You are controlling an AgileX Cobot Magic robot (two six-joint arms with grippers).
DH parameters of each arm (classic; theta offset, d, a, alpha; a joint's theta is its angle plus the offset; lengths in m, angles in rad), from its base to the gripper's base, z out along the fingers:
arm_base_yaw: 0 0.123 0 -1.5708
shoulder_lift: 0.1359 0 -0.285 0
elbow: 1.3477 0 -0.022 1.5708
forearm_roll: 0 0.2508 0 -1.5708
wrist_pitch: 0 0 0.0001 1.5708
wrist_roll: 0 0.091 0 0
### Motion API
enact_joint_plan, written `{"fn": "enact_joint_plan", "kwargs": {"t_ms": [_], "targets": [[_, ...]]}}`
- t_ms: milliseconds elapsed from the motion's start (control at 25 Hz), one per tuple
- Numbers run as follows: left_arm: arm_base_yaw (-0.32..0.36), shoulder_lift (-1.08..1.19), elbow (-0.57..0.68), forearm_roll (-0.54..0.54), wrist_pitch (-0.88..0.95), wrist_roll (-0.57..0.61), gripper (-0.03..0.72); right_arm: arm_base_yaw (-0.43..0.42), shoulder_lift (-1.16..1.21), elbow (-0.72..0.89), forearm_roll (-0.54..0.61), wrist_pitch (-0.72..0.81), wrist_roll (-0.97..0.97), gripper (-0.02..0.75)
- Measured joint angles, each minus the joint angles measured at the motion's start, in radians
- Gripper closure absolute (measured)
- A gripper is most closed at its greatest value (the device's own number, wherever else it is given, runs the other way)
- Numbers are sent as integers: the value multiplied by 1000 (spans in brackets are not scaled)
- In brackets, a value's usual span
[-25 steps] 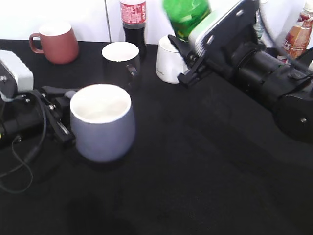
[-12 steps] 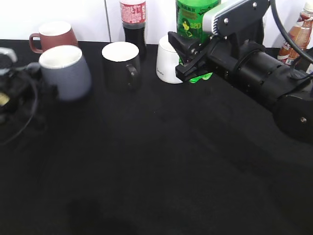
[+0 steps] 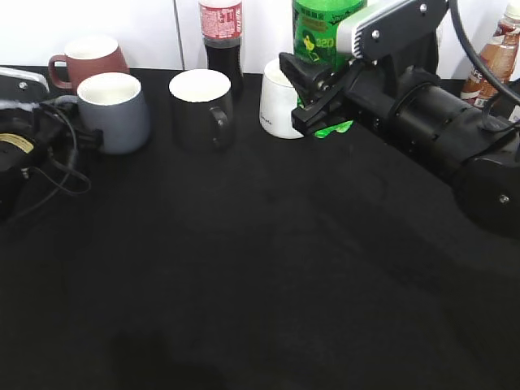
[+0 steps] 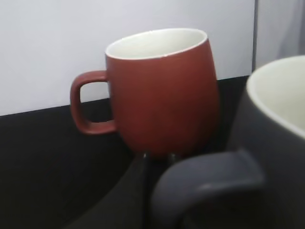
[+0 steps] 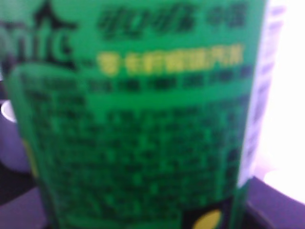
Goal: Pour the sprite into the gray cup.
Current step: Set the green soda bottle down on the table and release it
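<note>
Right gripper (image 3: 313,101) clamps the upright green plastic Sprite bottle (image 3: 318,36) far centre. Left gripper's state: closed on the blue-gray mug's handle. Blue-gray ceramic mug (image 3: 114,111) stands far left; the pouring is done, release the bottle.

sprite (image 3: 318,28) top cut off, label blurred, left gripper (image 3: 49,134) sharp

The right arm (image 3: 431,114) was a thick black cylinder with a white-and-grey camera housing (image 3: 390,28) bearing silver screws. Its black pincer (image 3: 313,93) had angular fingers. The left arm (image 3: 24,146) was black, draped with looping black cables.
</note>
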Motion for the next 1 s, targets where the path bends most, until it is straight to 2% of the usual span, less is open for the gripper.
{"fn": "enact_joint_plan", "kwargs": {"t_ms": [40, 160, 240, 360, 520, 640, 680, 800, 880, 1000], "targets": [[0, 0, 0, 0, -2, -2, 602, 0, 0, 0, 0, 0, 0, 300], [0, 0, -5, -6, 16, -11, 496, 0, 0, 0, 0, 0, 0, 300], [0, 0, -5, -8, 17, -11, 462, 0, 0, 0, 0, 0, 0, 300], [0, -1, 24, -12, 9, -13, 428, 0, 0, 0, 0, 0, 0, 300], [0, -14, 146, -13, -120, -14, 407, 0, 0, 0, 0, 0, 0, 300], [-22, -64, 235, -16, -134, -14, 407, 0, 0, 0, 13, 0, 0, 300], [-40, -111, 268, -17, -134, -14, 407, 0, -2, 0, 44, -3, 0, 300], [-117, -296, 363, -20, -64, -14, 407, -12, -63, 0, 247, 4, -23, 300], [-172, -430, 386, -21, 59, -14, 407, -73, -99, 0, 326, 46, -72, 300], [-235, -615, 387, -22, 279, -14, 407, -183, -86, -1, 368, 66, -72, 300]]}}
